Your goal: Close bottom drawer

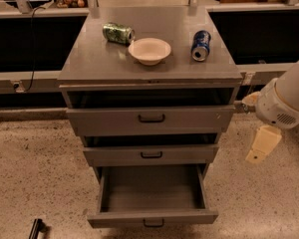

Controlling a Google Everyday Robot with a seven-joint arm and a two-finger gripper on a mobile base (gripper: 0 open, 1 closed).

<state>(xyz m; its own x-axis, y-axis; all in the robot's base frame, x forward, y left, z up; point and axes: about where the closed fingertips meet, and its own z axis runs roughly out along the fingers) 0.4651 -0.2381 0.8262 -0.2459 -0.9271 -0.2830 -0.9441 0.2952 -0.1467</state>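
Note:
The bottom drawer [152,216] is a grey metal drawer with a small black bar handle [153,223]. It is the lowest of the cabinet's three drawers and stands pulled far out, and its inside looks empty. The middle drawer [150,155] and the top drawer [149,119] are each slightly out. My gripper [262,144] is a cream-coloured piece hanging below the white arm [284,101]. It is to the right of the cabinet, at about the height of the middle drawer, and is apart from all three drawers.
On the cabinet top [89,59] lie a green can [118,33] on its side, a white bowl [149,50] and a blue can [201,45]. A dark counter runs behind. The floor is speckled, with a black object [36,228] at the bottom left.

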